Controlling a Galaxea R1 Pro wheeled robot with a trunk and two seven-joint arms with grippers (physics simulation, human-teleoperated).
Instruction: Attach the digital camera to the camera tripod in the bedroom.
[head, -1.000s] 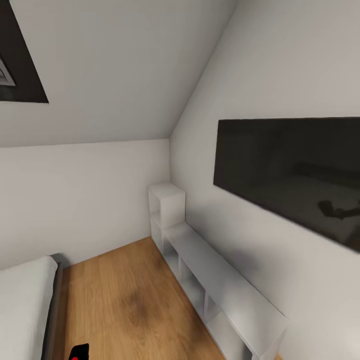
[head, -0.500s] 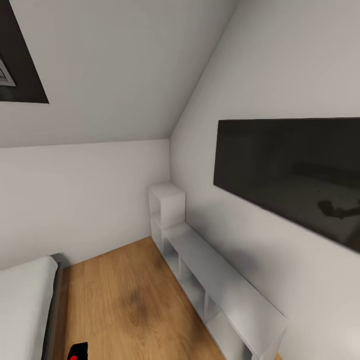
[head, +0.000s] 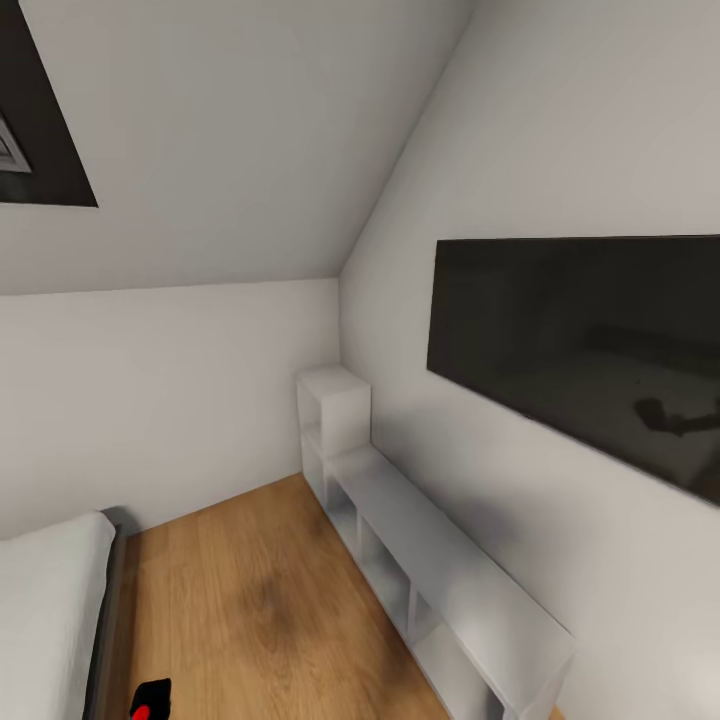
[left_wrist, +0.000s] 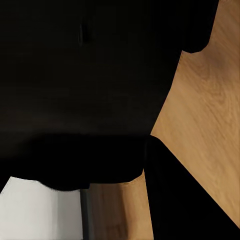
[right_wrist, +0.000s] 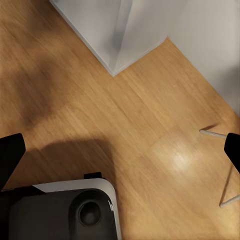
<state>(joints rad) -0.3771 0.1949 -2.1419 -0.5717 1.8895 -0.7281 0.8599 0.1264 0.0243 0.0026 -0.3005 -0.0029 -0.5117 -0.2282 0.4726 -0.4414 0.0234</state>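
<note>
While the camera (head: 152, 699) is cut off beside the bed (head: 50, 600), tripod (right_wrist: 225, 165) legs are seen near the shelving (right_wrist: 115, 30); only the right gripper's state can be told.

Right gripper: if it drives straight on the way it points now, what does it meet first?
Likely the bare wood floor. The right gripper looks open, with nothing between its fingertips. The shelving and silver tripod legs lie off that line; depth is unclear.
</note>
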